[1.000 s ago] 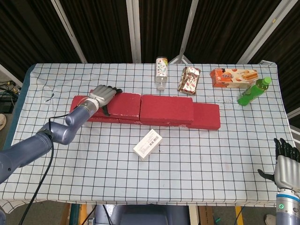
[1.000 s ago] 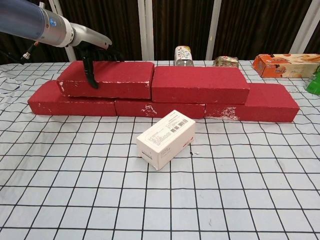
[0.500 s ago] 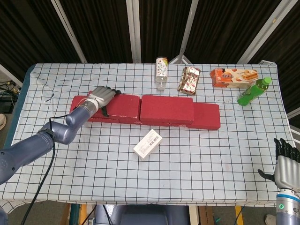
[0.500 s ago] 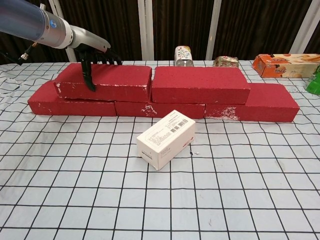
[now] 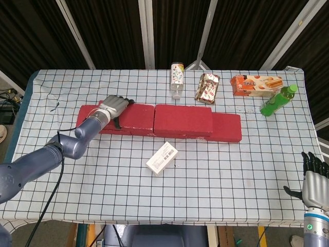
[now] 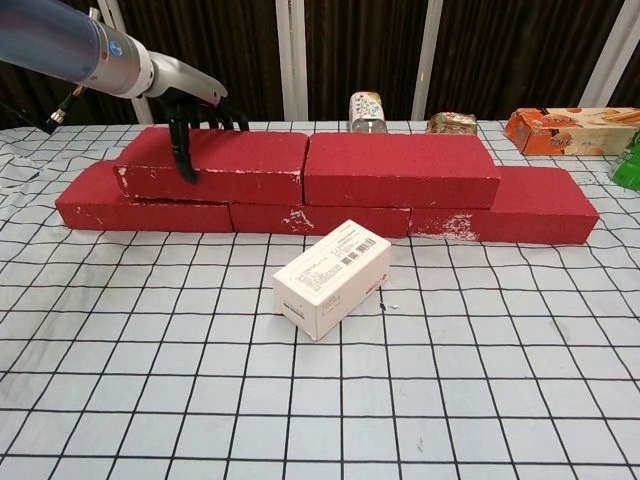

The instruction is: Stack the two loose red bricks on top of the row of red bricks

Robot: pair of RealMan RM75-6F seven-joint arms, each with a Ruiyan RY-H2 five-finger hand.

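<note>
— your left hand [image 6: 197, 112] sits on the upper left brick [image 6: 215, 163], dark fingers [image 6: 181, 150] draped over its top and down its front face, gripping the slab. the metal-grey palm shows in the head view [image 5: 112, 105].

— and the right hand?

— your right hand [image 5: 313, 181] is low at the corner of the head view, well apart from the bricks, fingers upright and spread, holding nothing.

— where are the bricks?

— the bottom row of red bricks [image 6: 305, 214] lies along the checked tablecloth [image 6: 450, 380]. the upper left brick rests on that row's left part, its right end just about touching the upper right brick [image 6: 400, 168], which lies flat on the middle of the row. all are rough, coarse-grained rectangular blocks with chipped, whitish edges.

— anything else near the row?

— a white cardboard box [image 6: 332, 277] with a printed label lies in front of the row, turned at an angle. behind the row lie a clear plastic bottle with a patterned label [image 5: 177, 79], a crinkled foil packet [image 5: 207, 87] and an orange carton [image 5: 256, 84]. a green bottle [image 5: 278, 100] lies tilted beyond the row's right end.
</note>
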